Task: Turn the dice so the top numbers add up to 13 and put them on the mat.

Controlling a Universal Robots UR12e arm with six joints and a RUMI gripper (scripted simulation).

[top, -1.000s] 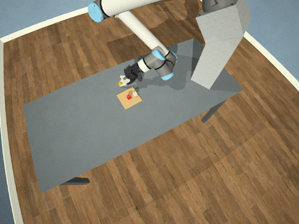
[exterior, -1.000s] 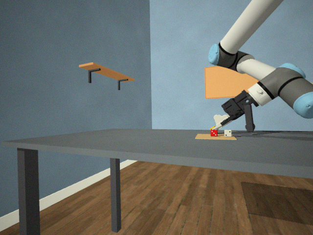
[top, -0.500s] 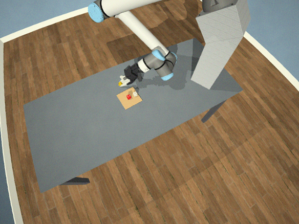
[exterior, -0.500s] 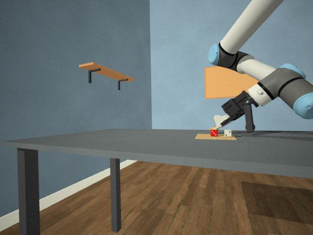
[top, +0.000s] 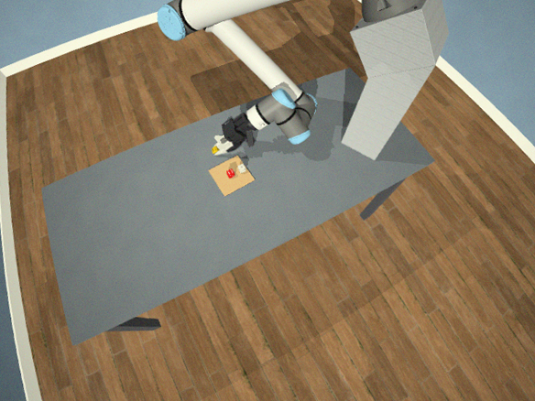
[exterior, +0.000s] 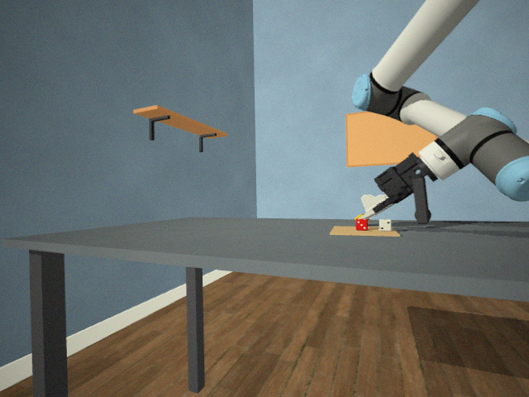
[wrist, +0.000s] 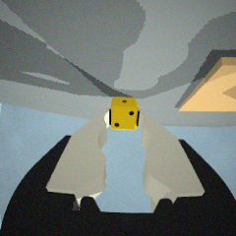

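My gripper (top: pixel 215 150) (exterior: pixel 359 217) (wrist: pixel 123 110) is tilted and shut on the yellow die. The yellow die (top: pixel 214 150) (wrist: pixel 124 113) shows one pip on one face and two pips on the face towards the wrist camera. It is held beside the mat, on the far side from the mat's front corner. The tan mat (top: pixel 225 187) (exterior: pixel 341 231) (wrist: pixel 216 93) lies on the table. A red die (top: pixel 230 173) (exterior: pixel 361 225) sits flat near the mat's middle. A white die (top: pixel 241 168) (exterior: pixel 384 225) sits flat near one mat edge. Their top numbers are too small to read surely.
The grey table (top: pixel 151 237) (exterior: pixel 213 239) carries the mat. The robot's pedestal (top: pixel 389 92) stands at one end of the table. An orange shelf (exterior: pixel 183 121) is on the left wall, and an orange panel (exterior: pixel 371 141) is on the back wall behind the arm.
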